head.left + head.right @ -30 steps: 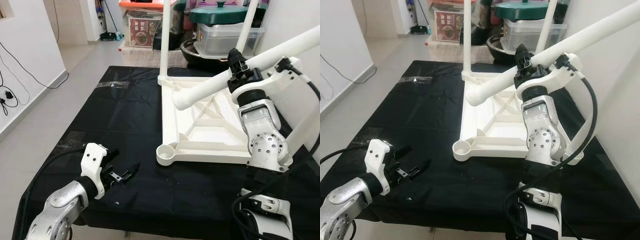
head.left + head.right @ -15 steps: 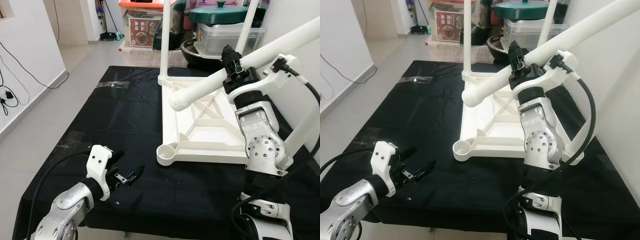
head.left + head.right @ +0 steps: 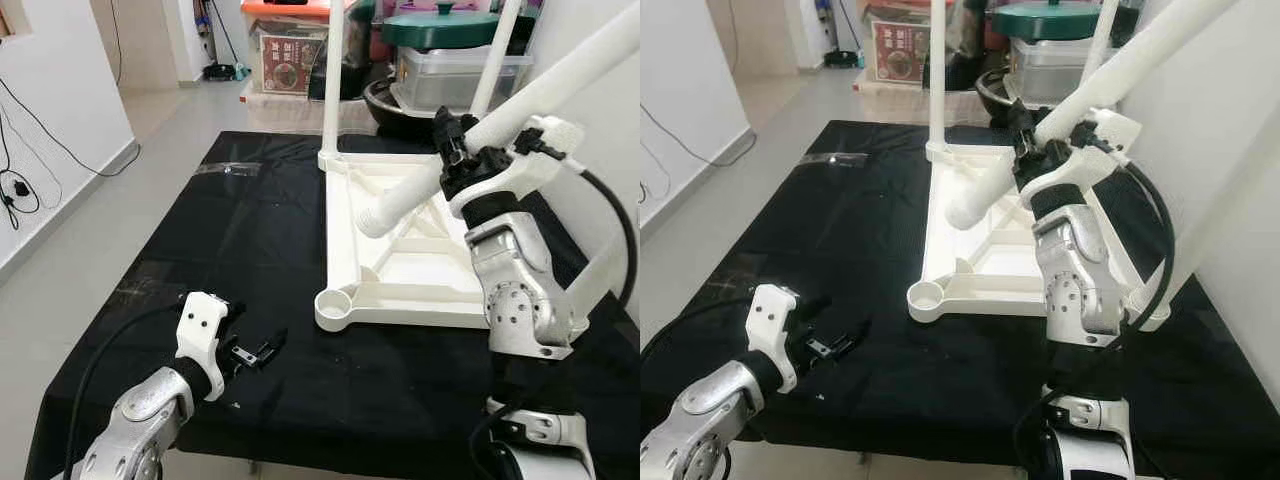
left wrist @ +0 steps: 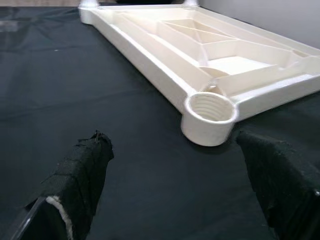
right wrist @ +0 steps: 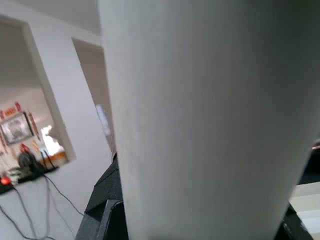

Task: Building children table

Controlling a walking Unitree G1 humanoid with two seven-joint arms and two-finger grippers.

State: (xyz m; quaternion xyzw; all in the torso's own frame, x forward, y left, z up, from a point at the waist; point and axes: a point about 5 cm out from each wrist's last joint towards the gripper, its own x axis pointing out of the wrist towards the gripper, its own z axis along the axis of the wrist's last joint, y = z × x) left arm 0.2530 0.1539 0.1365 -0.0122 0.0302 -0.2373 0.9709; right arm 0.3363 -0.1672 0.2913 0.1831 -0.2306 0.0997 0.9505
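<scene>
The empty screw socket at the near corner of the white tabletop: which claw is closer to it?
Left. The left claw is open above the cloth beside the socket; the right claw is raised farther back, gripping the white table leg.

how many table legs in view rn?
4. Two stand upright in the upturned tabletop's far corners: far-left leg, far-right leg. A third stands in the near-right corner. The fourth leg is held tilted in the right gripper.

Black cloth (image 3: 250, 230), green-lidded pot (image 3: 440, 25)
</scene>
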